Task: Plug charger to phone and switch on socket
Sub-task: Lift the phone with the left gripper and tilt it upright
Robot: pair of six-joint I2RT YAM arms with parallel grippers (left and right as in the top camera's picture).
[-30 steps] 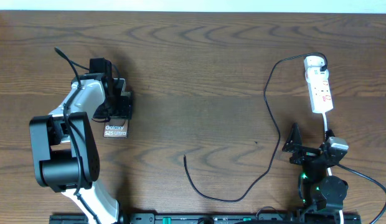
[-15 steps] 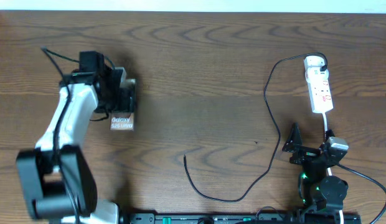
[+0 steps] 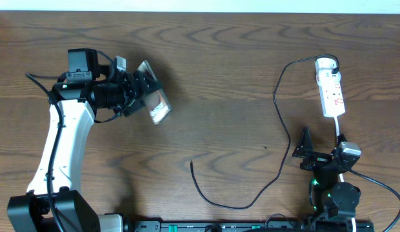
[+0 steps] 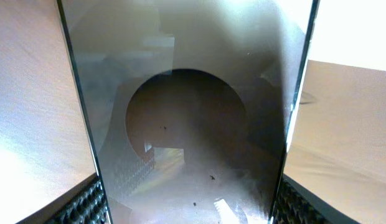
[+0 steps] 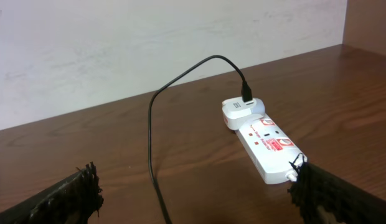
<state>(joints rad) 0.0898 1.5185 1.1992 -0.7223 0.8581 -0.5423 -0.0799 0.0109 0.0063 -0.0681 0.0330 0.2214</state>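
My left end effector holds the phone; the charger's free tip lies loose, socket untouched, right end effector wide.

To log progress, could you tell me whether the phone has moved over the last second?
Yes. The phone, held in the left gripper, has shifted right, toward the socket, and now sits tilted.

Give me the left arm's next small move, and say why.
Probably carry the phone toward the middle of the table and lay it flat near the free tip of the charger. The left tool holds the phone lifted and tilted at the far left, while that tip lies loose, well apart from it.
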